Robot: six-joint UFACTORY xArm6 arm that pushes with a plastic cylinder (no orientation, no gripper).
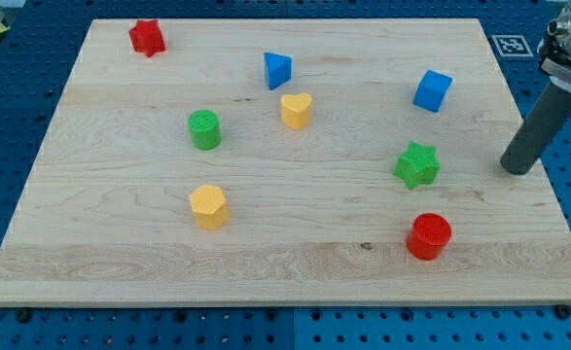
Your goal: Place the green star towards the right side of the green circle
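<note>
The green star (417, 164) lies on the wooden board (285, 262) at the view's right of centre. The green circle (205, 129) stands far off to its left, a little higher in the view. My tip (517, 170) rests on the board near its right edge, to the right of the green star with a clear gap between them. The dark rod rises from it toward the view's top right.
A red star (147, 37) is at the top left. A blue triangle (277, 70) and a yellow heart (297, 110) sit near the top centre. A blue cube (432, 90) is above the green star, a red circle (429, 236) below it. A yellow hexagon (208, 206) is lower left.
</note>
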